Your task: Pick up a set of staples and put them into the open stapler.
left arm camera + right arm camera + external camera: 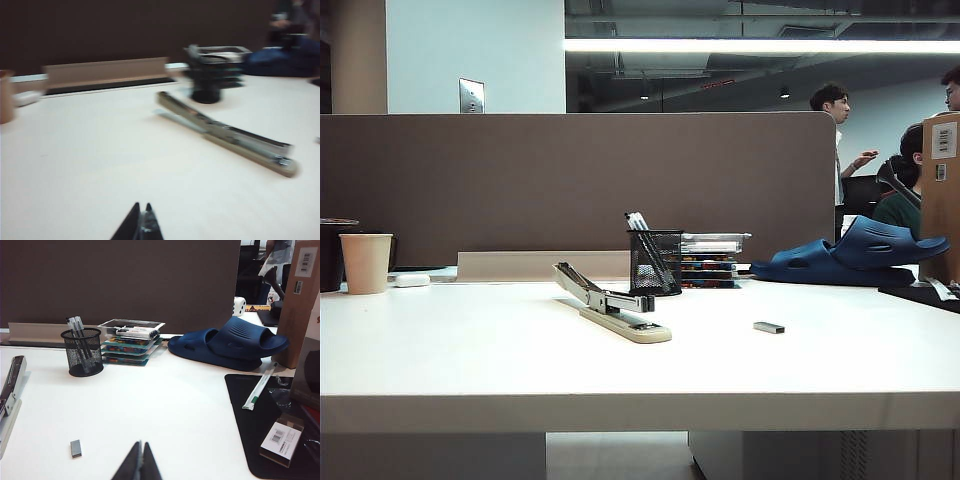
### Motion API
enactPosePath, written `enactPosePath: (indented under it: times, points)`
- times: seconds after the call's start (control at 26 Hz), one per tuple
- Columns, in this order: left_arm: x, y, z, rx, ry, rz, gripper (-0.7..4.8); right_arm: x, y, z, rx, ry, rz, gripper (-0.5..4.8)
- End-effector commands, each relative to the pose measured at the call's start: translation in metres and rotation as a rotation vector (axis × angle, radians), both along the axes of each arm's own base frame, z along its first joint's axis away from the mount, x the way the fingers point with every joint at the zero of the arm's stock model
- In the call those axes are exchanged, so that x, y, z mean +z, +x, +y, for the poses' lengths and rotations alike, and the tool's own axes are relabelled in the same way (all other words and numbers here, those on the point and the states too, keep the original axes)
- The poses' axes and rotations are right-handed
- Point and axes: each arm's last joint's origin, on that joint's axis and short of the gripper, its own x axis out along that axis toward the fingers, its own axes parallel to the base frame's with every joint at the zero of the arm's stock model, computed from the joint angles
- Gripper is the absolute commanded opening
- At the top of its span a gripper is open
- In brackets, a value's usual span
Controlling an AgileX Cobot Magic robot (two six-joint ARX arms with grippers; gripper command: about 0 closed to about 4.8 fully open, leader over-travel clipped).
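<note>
The stapler [612, 304] lies open on the white table, cream base flat and hinged arm raised toward the back left; it also shows in the left wrist view [230, 137] and partly in the right wrist view [10, 390]. The set of staples [769, 327], a small grey strip, rests on the table right of the stapler and appears in the right wrist view [76, 448]. My left gripper [142, 205] is shut and empty, well short of the stapler. My right gripper [140, 444] is shut and empty, beside the staples but apart from them. Neither arm shows in the exterior view.
A black mesh pen cup [655, 262] stands behind the stapler, with stacked trays [712, 258] beside it. Blue slippers [850, 255] lie at the back right, a paper cup [366, 262] at the back left. A black mat [270, 425] with small items and a cardboard box [300, 300] sit far right.
</note>
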Motion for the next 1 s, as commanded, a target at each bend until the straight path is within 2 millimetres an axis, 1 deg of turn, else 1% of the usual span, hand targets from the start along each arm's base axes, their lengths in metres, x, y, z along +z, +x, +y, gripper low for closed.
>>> enactPosePath:
  times: [0.04, 0.27, 0.31, 0.35, 0.42, 0.58, 0.77, 1.0]
  points:
    - [0.002, -0.001, -0.003, -0.104, -0.004, -0.009, -0.05, 0.012, -0.003, 0.000, -0.001, 0.008, -0.015, -0.06]
    - [0.001, -0.003, -0.006, -0.231, -0.006, 0.001, -0.06, 0.028, -0.008, 0.000, -0.004, 0.008, 0.008, -0.06]
    - [0.000, -0.004, -0.007, -0.273, -0.006, 0.006, -0.06, 0.035, -0.010, 0.000, -0.003, 0.010, -0.009, -0.06]
    - [0.000, -0.004, -0.008, -0.299, -0.007, 0.011, -0.05, 0.038, -0.012, -0.001, -0.003, 0.012, -0.009, -0.06]
    - [-0.001, -0.005, -0.009, -0.348, -0.010, 0.025, -0.06, 0.045, -0.015, -0.001, -0.009, 0.011, 0.029, -0.06]
    - [-0.004, -0.006, -0.010, -0.386, -0.016, 0.052, -0.06, 0.054, -0.016, -0.001, -0.011, 0.007, 0.107, -0.06]
    - [-0.006, -0.006, -0.010, -0.396, -0.035, 0.084, -0.05, 0.069, -0.010, -0.001, -0.010, 0.003, 0.196, -0.06]
    - [-0.006, -0.006, -0.010, -0.396, -0.037, 0.088, -0.06, 0.088, 0.007, 0.001, 0.032, 0.000, 0.317, -0.06]
